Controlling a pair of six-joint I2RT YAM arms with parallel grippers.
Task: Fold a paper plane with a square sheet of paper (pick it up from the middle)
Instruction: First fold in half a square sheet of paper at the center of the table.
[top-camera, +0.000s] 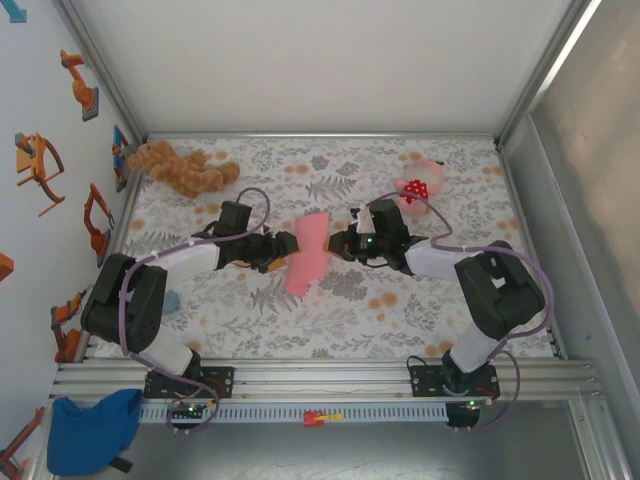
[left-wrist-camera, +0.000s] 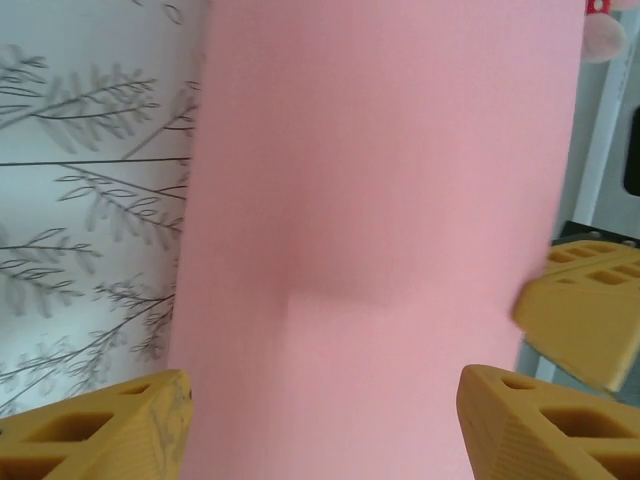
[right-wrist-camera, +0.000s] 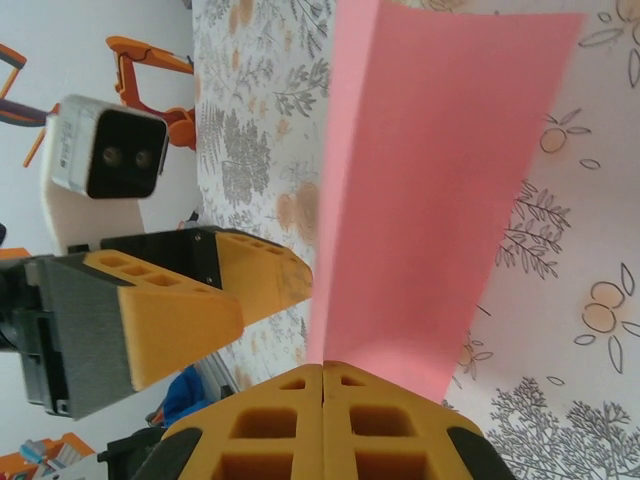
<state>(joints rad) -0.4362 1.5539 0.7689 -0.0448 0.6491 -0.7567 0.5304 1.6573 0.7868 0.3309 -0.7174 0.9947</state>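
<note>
The square sheet of paper (top-camera: 305, 262) is salmon pink and folded into a long strip, held up above the middle of the table between both arms. My right gripper (top-camera: 333, 243) is shut on its right edge. In the right wrist view the yellow jaws of the right gripper (right-wrist-camera: 322, 372) meet with the paper (right-wrist-camera: 440, 200) rising out of their seam. My left gripper (top-camera: 289, 251) stands open at the paper's left side. In the left wrist view the left gripper (left-wrist-camera: 325, 410) has its fingers (left-wrist-camera: 100, 435) wide apart on either side of the paper (left-wrist-camera: 380, 220), not pressing it.
A brown plush bear (top-camera: 180, 168) lies at the back left of the flowered table (top-camera: 330, 320). A pink plush toy with a red dotted patch (top-camera: 420, 185) lies at the back right, just behind the right arm. A blue cloth (top-camera: 90, 430) sits off the table's front left corner.
</note>
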